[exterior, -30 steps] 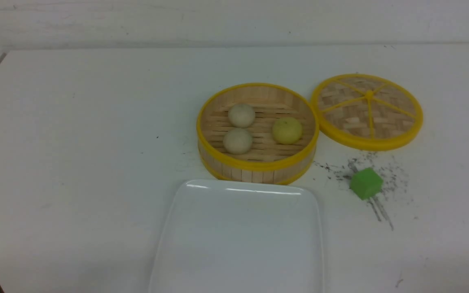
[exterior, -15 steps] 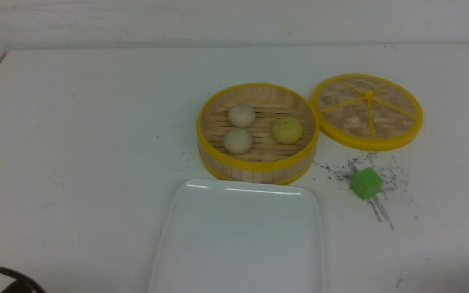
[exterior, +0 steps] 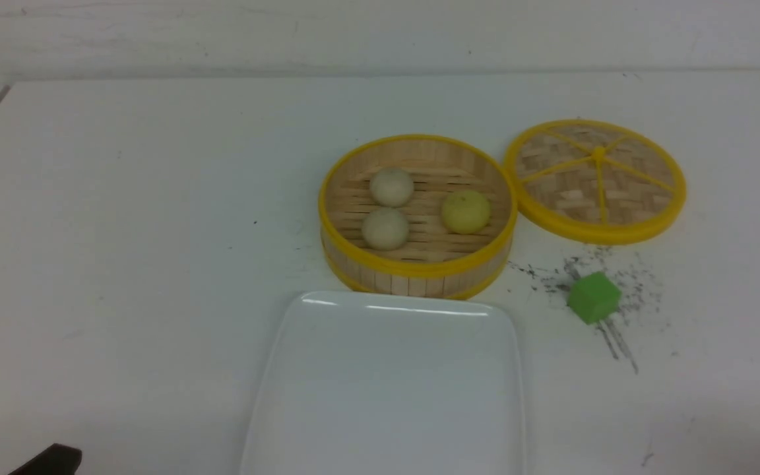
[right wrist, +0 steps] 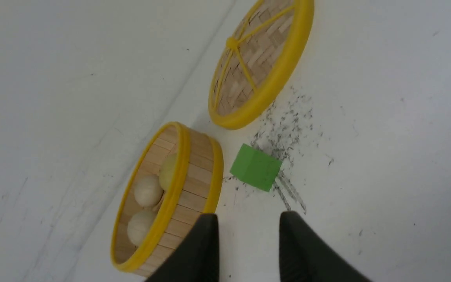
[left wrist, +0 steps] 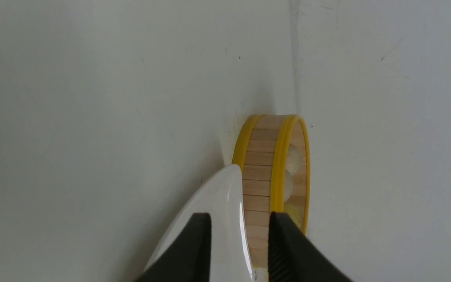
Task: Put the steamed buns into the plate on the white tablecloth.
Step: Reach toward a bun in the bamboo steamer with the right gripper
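Three steamed buns lie in the bamboo steamer basket (exterior: 413, 280): two off-white ones (exterior: 391, 187) (exterior: 385, 228) and a pale yellow one (exterior: 465, 211). The white plate (exterior: 386, 389) sits empty on the white tablecloth (exterior: 123, 231), just in front of the basket. My left gripper (left wrist: 240, 215) is open and low, off the plate's (left wrist: 225, 196) left corner, with nothing between its fingers. A dark part of the left arm (exterior: 50, 460) shows at the front view's bottom left. My right gripper (right wrist: 249, 215) is open and empty above the cloth, in front of the green cube (right wrist: 255, 167).
The round woven lid (exterior: 596, 178) lies flat to the right of the basket, close to it. A green cube (exterior: 593, 297) sits among dark scuff marks in front of the lid. The table's far edge meets a white wall.
A dark part of the left arm has pushed further into the bottom left corner of the front view. Buns, basket, plate, lid and cube have not moved.
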Controlling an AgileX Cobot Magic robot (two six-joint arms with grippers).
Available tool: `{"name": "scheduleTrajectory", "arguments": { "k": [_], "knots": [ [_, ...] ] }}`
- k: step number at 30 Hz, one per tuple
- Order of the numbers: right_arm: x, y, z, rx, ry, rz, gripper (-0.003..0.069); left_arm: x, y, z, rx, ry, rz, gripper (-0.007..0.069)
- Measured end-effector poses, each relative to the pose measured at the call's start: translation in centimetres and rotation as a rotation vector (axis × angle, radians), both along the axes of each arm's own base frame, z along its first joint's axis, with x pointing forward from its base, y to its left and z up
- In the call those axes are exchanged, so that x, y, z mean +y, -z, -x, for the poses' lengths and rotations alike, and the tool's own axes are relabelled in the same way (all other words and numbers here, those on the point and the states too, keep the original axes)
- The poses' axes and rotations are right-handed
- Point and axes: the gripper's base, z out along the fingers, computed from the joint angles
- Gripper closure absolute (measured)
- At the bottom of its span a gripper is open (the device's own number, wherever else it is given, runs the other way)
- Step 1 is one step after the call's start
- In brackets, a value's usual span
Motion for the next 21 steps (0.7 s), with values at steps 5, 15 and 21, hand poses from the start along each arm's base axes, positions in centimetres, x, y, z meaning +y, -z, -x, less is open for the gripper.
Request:
{"name": "scheduleTrajectory", "arguments": {
  "k": [5,15,21],
  "knots": [
    [-0.3,-4.2,0.4,-0.156,0.016,0.144,0.0419,0.1,-1.6,0.1,-0.077,0.017,-0.114,0.0407],
    [-0.1,-12.4,-3.9,0.22,-0.228,0.637,0.0427,-1.3,-10.4,-0.5,0.066,0.338,-0.541,0.0605],
    [0.7,-10.7,-9.5,0.567,-0.51,0.613,0.0614,-2.0,-9.2,-4.1,0.493,0.713,-0.631,0.0614]
  ]
}}
